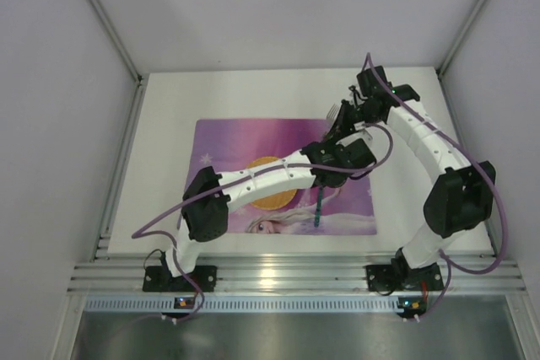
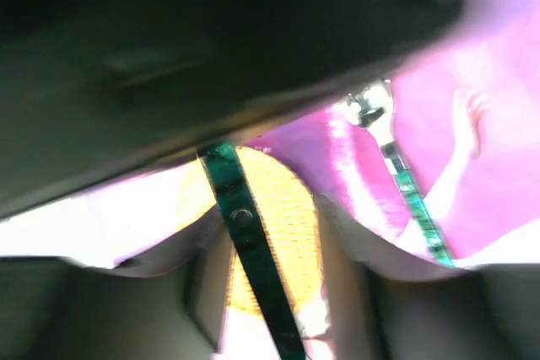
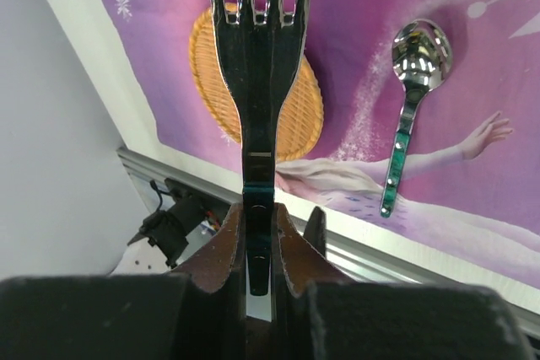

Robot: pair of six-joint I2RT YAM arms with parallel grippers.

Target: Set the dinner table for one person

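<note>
My right gripper (image 1: 348,115) is raised over the middle of the white dinner table (image 1: 169,124). It is shut on the green handle of a steel fork (image 3: 257,56), whose tines point away from the wrist. A green-handled spoon (image 3: 405,115) lies on the purple placemat (image 1: 228,137), right of a round orange woven mat (image 3: 299,120). My left gripper (image 1: 339,142) is just below the right one. In the blurred left wrist view its fingers (image 2: 207,284) stand apart. A green riveted handle (image 2: 245,225) runs between them, with the woven mat (image 2: 287,208) showing on both sides.
A dark blurred mass (image 2: 211,48) fills the top of the left wrist view. The spoon (image 2: 396,174) shows there too, and in the top view (image 1: 319,206). The metal rail (image 1: 278,276) runs along the near edge. Grey walls (image 1: 67,124) enclose the table.
</note>
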